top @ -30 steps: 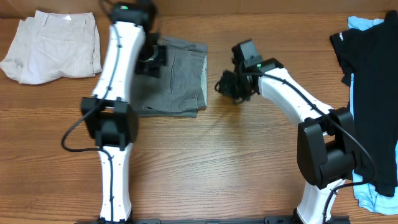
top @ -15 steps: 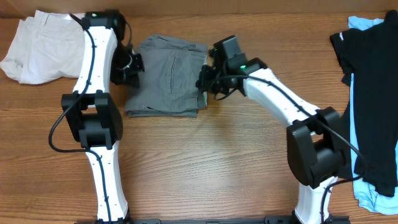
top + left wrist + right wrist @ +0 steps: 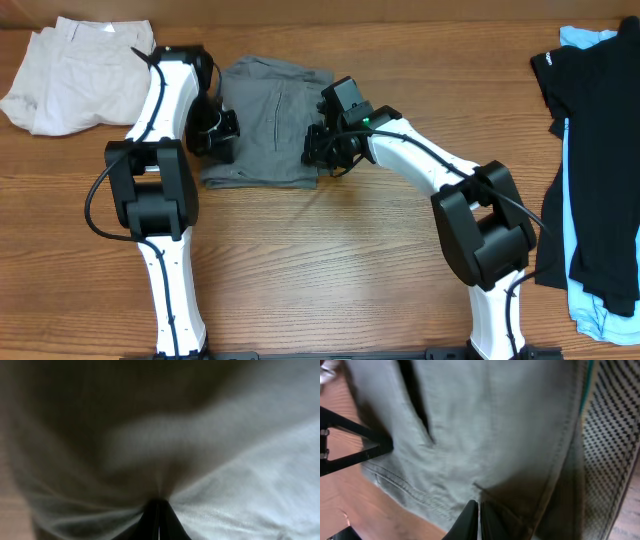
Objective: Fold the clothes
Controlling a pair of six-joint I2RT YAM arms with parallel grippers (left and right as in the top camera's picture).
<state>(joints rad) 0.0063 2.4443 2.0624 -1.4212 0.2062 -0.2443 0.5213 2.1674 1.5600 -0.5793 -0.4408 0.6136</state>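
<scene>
The grey shorts (image 3: 265,125) lie folded into a rough rectangle at the back middle of the table. My left gripper (image 3: 218,138) is at their left edge. In the left wrist view its fingers (image 3: 159,521) are shut, with blurred grey cloth (image 3: 225,480) puckering into the tips. My right gripper (image 3: 320,150) is at the shorts' right edge. In the right wrist view its fingers (image 3: 479,520) are pressed together on the grey cloth (image 3: 490,425) near a stitched hem. Cream shorts (image 3: 80,75) lie at the back left.
A black garment (image 3: 595,150) lies over a light-blue one (image 3: 600,312) along the right edge of the wooden table (image 3: 330,260). Both arms reach in from the front edge.
The right gripper moved left from bare table onto the shorts' right edge. The left gripper moved off the top of the shorts to their left edge.
</scene>
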